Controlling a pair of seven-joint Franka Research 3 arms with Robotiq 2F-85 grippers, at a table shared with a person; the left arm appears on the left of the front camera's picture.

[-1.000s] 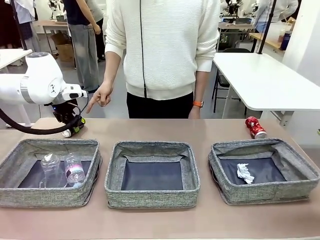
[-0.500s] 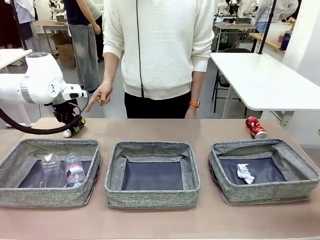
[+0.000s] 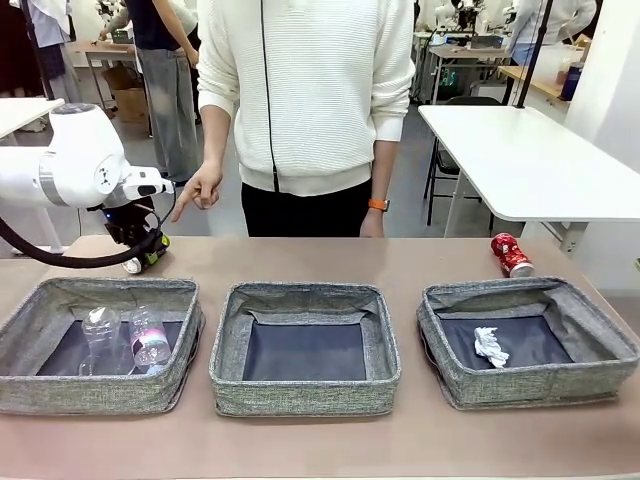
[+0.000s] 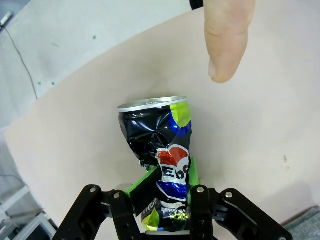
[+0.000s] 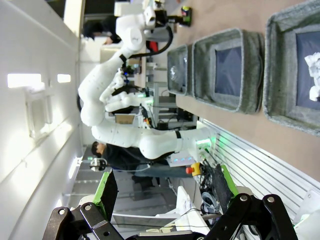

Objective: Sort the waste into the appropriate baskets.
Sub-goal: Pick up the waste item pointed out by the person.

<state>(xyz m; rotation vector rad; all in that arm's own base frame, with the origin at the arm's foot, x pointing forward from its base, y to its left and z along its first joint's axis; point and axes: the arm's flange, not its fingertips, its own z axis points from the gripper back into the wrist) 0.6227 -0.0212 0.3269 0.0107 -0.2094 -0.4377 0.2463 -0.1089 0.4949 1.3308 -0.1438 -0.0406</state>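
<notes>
My left gripper (image 3: pixel 142 256) hangs low over the table's far left corner, behind the left basket (image 3: pixel 100 292). In the left wrist view my left gripper (image 4: pixel 167 202) is shut on a crushed dark multicoloured can (image 4: pixel 161 145). A person's finger (image 4: pixel 227 40) points down just beyond the can. The left basket holds two clear plastic bottles. The middle basket (image 3: pixel 305 296) shows a bare bottom. A white paper wad (image 3: pixel 490 346) lies in the right basket (image 3: pixel 520 292). A crushed red can (image 3: pixel 512 255) lies behind that basket. My right gripper (image 5: pixel 165 192) stands open, holding nothing.
A person in a white sweater (image 3: pixel 310 90) stands at the far side, one hand (image 3: pixel 198 192) pointing near my left gripper. A white table (image 3: pixel 530 160) stands at the back right. Bare tabletop runs in front of the baskets.
The person has shifted slightly to the left. My left gripper and the can have stayed in place.
</notes>
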